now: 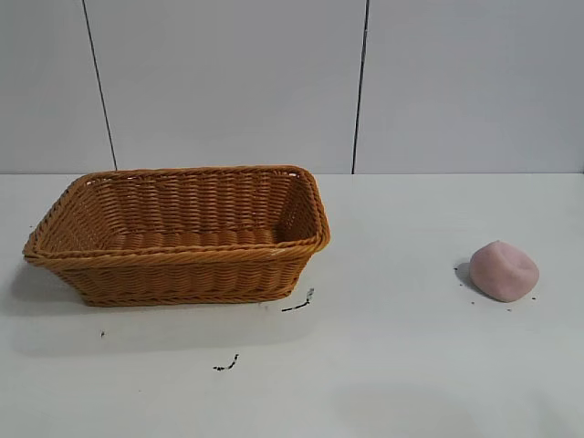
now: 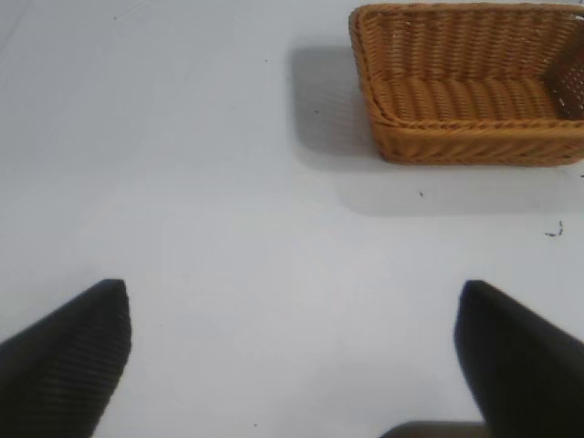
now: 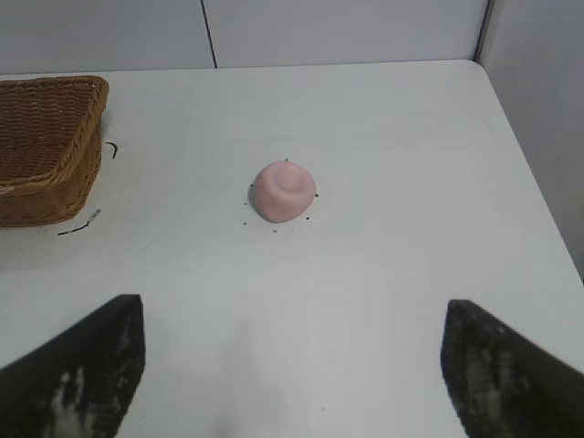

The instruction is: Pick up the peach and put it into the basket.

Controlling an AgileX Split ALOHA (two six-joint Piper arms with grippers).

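The pale pink peach [image 1: 504, 270] lies on the white table at the right, a shallow dimple on top. In the right wrist view the peach [image 3: 285, 191] sits well ahead of my right gripper [image 3: 294, 315], which stands open over bare table with nothing between its fingers. The orange-brown wicker basket [image 1: 179, 230] stands at the table's left, upright and empty. My left gripper [image 2: 294, 294] is open too, over bare table, with the basket [image 2: 470, 82] some way ahead of it. Neither arm shows in the exterior view.
Small black marks [image 1: 298, 303] lie on the table just in front of the basket, and more black marks [image 1: 227, 364] nearer the front. The table's edge [image 3: 527, 164] runs well beyond the peach on the right. A panelled grey wall stands behind.
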